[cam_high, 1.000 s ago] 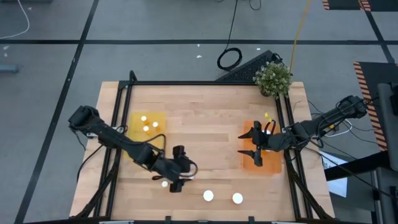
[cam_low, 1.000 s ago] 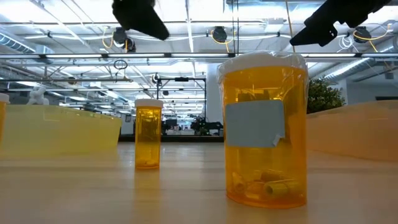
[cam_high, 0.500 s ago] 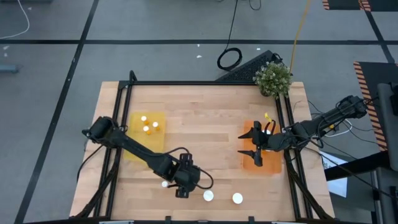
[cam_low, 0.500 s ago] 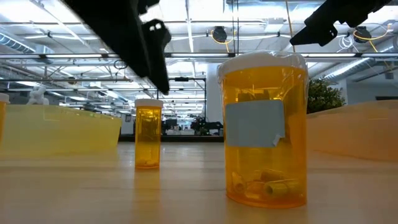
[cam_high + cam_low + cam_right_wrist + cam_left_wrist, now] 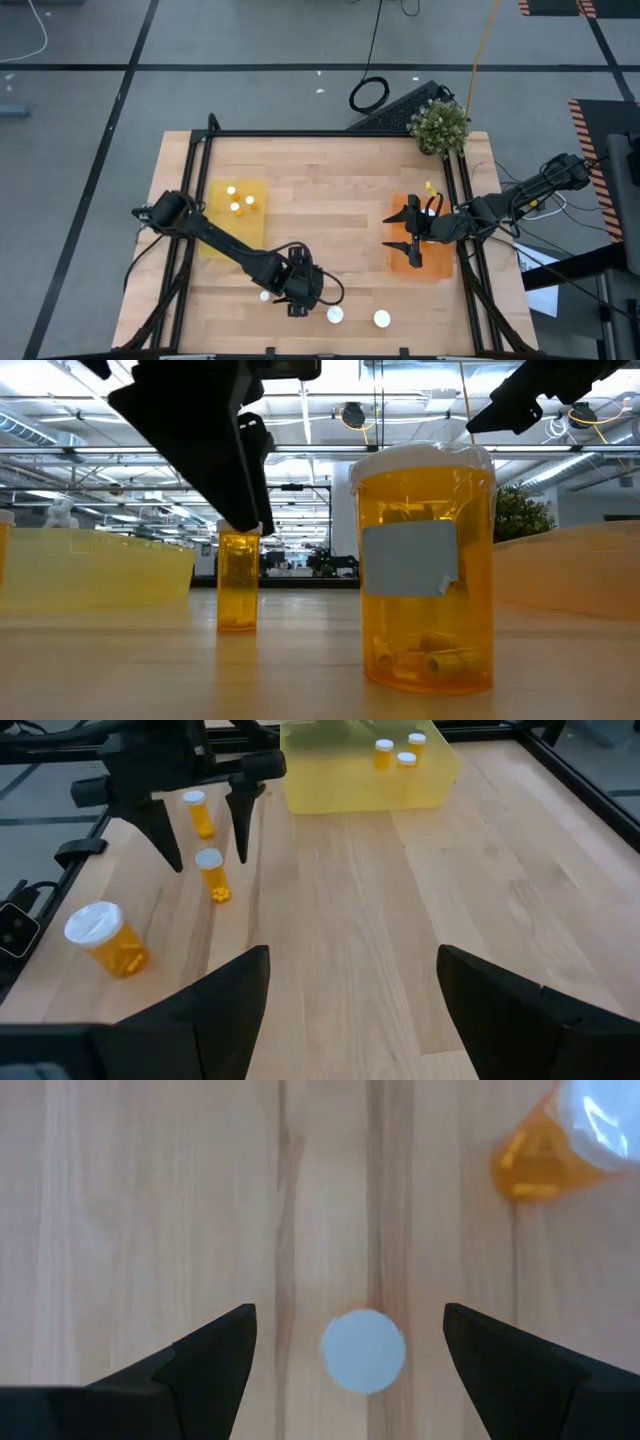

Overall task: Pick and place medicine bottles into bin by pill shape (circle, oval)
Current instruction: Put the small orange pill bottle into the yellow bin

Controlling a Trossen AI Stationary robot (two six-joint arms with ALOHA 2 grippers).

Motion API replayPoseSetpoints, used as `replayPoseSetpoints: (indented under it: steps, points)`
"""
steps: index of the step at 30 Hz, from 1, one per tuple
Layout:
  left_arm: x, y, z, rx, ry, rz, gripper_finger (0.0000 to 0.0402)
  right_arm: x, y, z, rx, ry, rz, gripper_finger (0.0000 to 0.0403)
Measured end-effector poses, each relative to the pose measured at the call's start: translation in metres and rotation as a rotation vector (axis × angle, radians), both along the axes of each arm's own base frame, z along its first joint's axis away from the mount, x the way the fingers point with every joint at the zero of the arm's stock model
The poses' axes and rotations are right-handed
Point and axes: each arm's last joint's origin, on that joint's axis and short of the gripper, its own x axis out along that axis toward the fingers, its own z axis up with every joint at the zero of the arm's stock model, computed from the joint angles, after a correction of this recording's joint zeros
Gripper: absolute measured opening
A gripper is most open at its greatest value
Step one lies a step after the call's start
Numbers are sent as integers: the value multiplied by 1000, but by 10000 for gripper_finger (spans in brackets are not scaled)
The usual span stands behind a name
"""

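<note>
Your left gripper (image 5: 347, 1342) hangs wide open straight over the narrow bottle (image 5: 364, 1351), whose white cap sits between the fingers (image 5: 212, 1355). That bottle stands on the worktop (image 5: 340, 215) near its front edge, just beside the wide-capped bottle (image 5: 105, 936). Keep the cap centred and come straight down before closing, so a finger doesn't tip it or nudge the neighbour. The yellow bin (image 5: 236, 205) is well behind it. Your right gripper (image 5: 403, 232) waits open over the orange bin (image 5: 432, 266).
</note>
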Motion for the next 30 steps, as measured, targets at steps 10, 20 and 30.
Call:
replayPoseSetpoints:
  steps: [10, 20, 30]
  points:
    - [0, -6, -10, 35, 6, 6, 288, 0, 0, 0, -4, 2, 1, 281]
    - [-2, -6, -11, 31, 21, 15, 198, 0, 0, 0, -11, 2, 5, 281]
    - [-2, -6, -11, 26, 20, 23, 151, 0, 0, 0, -11, 3, 5, 281]
